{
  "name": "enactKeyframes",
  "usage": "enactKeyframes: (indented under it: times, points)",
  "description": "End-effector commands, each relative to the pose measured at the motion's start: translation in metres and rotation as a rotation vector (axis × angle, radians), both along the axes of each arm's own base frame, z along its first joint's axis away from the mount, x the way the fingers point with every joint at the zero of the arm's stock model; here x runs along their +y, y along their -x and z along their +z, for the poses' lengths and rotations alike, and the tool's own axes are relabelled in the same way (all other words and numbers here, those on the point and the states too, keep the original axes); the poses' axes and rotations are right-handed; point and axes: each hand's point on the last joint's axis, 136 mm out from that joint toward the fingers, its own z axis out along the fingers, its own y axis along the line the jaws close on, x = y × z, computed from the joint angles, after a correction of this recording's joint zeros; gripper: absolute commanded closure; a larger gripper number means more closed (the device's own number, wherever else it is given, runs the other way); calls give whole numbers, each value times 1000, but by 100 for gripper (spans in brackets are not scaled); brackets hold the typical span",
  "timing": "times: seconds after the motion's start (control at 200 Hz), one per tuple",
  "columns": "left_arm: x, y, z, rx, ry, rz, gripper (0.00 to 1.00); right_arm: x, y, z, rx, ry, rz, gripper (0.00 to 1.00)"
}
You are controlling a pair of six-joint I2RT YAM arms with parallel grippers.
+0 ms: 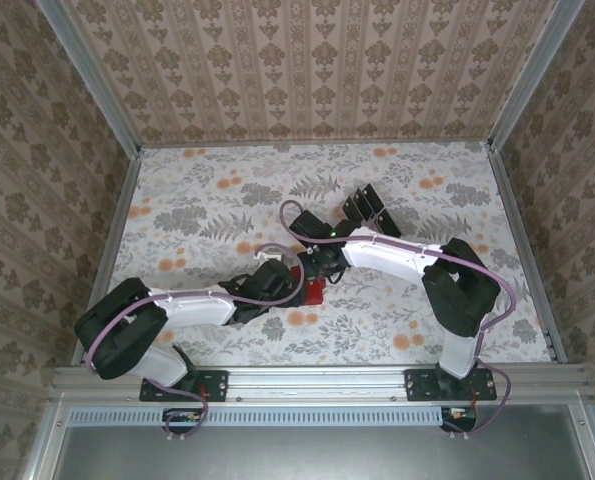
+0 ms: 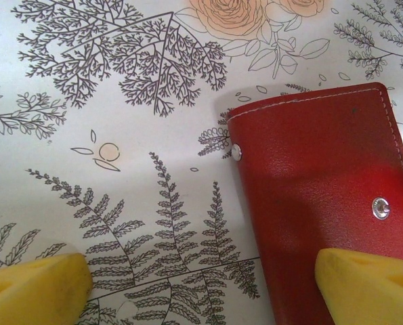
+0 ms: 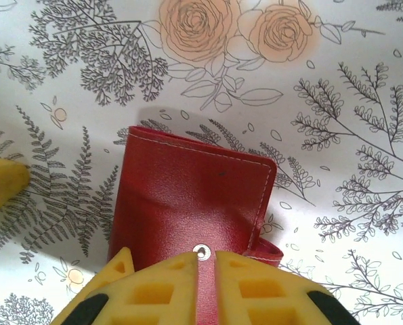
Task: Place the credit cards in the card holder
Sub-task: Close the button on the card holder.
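The red card holder (image 1: 311, 291) lies closed on the flowered table between both arms. My right gripper (image 3: 206, 263) comes down on its near edge, and the yellow fingers are slightly apart near the metal snap (image 3: 201, 252). From the left, my left gripper (image 2: 201, 277) hangs open just above the table. One of its fingers (image 2: 364, 284) is over the card holder (image 2: 316, 189), the other over bare cloth. Black credit cards (image 1: 365, 208) stand upright at the back.
Raised rails edge the table (image 1: 177, 200) on the left, right and back. A yellow finger of the left gripper (image 3: 1, 183) shows at the left of the right wrist view. Both arms meet near the table's middle (image 1: 297, 275).
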Motion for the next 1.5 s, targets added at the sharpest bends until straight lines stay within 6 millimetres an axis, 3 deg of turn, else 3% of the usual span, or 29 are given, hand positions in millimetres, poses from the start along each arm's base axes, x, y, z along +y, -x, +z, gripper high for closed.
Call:
enactKeyframes:
  times: [0.0,0.125,0.265,0.735,1.18,1.495]
  points:
    - [30,31,-47,170,-117,4,3,-9,3,-3,18,69,13,84]
    - [30,31,-45,168,-111,4,3,-12,5,-2,26,90,17,66]
    - [30,31,-44,162,-106,5,3,-15,3,0,26,122,19,65]
    - [29,31,-46,161,-97,4,3,-23,7,-13,69,201,41,70]
    - [30,32,-48,166,-98,6,3,-17,9,-22,90,186,48,73]
    - [30,32,-49,169,-98,8,3,-19,10,-24,92,187,47,91]
